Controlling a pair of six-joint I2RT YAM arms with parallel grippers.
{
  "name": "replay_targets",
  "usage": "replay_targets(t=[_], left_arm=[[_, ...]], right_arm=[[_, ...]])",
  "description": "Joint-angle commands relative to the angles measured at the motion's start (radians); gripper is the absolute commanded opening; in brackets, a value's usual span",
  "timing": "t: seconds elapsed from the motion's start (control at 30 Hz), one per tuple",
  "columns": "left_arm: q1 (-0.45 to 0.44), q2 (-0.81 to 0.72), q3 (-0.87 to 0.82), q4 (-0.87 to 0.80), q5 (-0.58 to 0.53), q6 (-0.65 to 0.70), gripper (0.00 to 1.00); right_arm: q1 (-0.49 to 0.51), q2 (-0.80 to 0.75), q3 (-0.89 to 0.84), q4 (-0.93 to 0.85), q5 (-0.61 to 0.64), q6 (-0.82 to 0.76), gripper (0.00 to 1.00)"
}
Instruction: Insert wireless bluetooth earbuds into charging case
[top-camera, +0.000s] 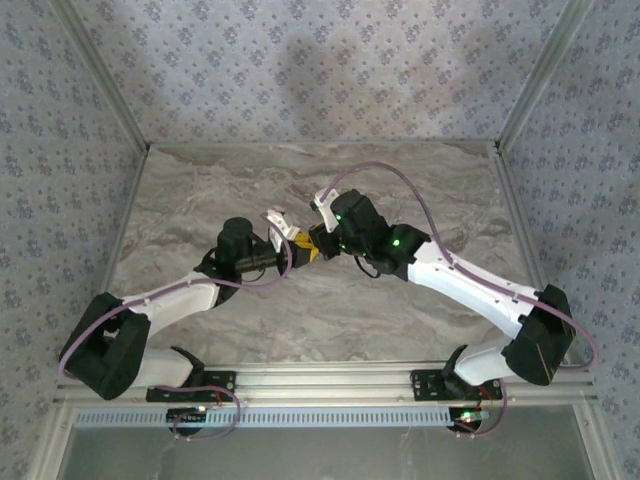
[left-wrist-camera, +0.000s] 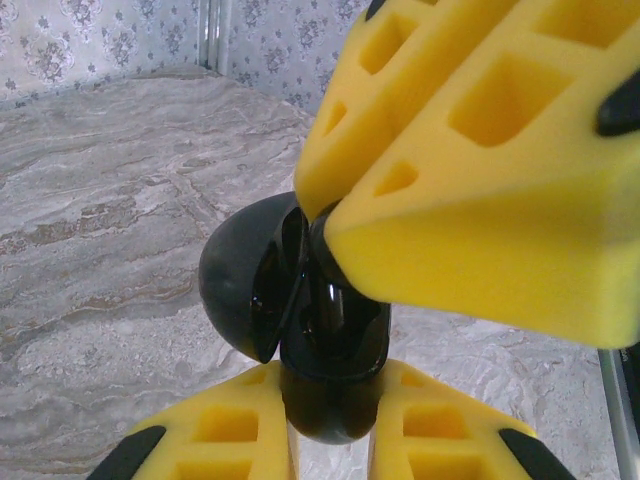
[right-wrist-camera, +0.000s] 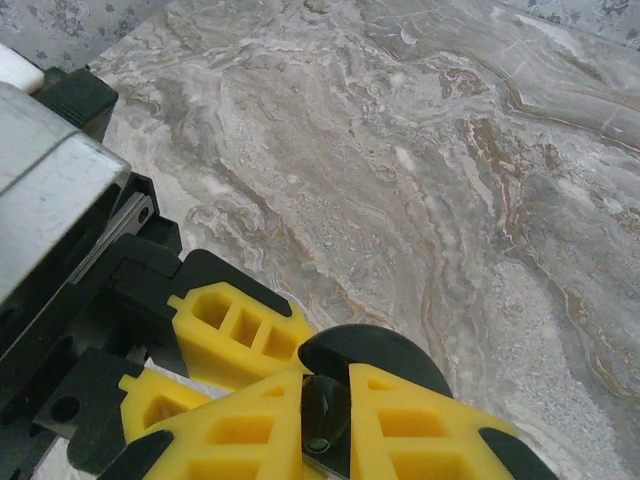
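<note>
left gripper (left-wrist-camera: 330, 400) clamped on a glossy black shell (left-wrist-camera: 245, 285) at lower centre, my right gripper (left-wrist-camera: 322, 222) pinching a small black piece at the same shell from upper right, marble table (left-wrist-camera: 100, 200) beneath

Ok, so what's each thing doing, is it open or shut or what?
black charging case: lid open, gripped at its bottom.
left gripper: shut on the black charging case.
right gripper: shut on a small black piece, maybe an earbud, right at the open case.
</note>
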Motion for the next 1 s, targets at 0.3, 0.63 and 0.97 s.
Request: replay_targets(t=[0.3, 0.63, 0.97], left_arm=[[0.0, -0.046, 0.038, 0.017, -0.001, 0.027, 0.14], [0.0, -0.056, 0.041, 0.018, -0.006, 0.025, 0.14], [0.0, -0.065, 0.044, 0.023, -0.013, 0.019, 0.14]], right_arm=[[0.013, -0.03, 0.024, -0.099, 0.063, -0.023, 0.17], [0.034, 0.013, 0.038, -0.13, 0.035, -0.035, 0.17], [0.047, 0.033, 0.044, -0.152, 0.09, -0.008, 0.17]])
